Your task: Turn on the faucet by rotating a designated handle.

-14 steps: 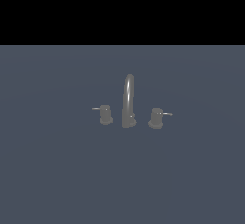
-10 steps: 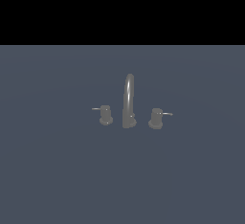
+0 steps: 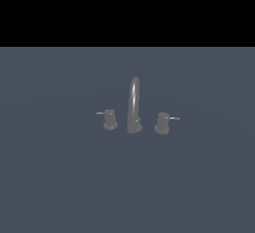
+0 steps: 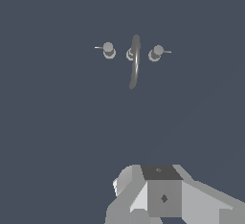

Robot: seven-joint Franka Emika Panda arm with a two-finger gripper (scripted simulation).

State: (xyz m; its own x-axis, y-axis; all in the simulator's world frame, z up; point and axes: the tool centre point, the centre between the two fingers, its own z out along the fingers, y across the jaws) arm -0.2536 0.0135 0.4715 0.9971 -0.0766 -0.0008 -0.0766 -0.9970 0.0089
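The faucet point(image 3: 134, 106) is dull grey metal with a tall arched spout on a flared base, standing mid-floor in the exterior view. The handle point(image 3: 109, 119) is the small knob on the exterior view's left of the spout, and its thin rod points left. A twin knob point(image 3: 162, 122) on the other side has its rod pointing right. In the wrist view I see the spout point(image 4: 135, 61) from above, with the handle point(image 4: 108, 50) and the twin knob point(image 4: 155, 52) flanking it. Only the grey body of my gripper point(image 4: 162, 196) shows, far from the faucet. Its fingers are hidden.
A flat blue-grey surface point(image 3: 60, 177) spreads all round the faucet. A black band fills the exterior view above that surface. The arm does not appear in the exterior view.
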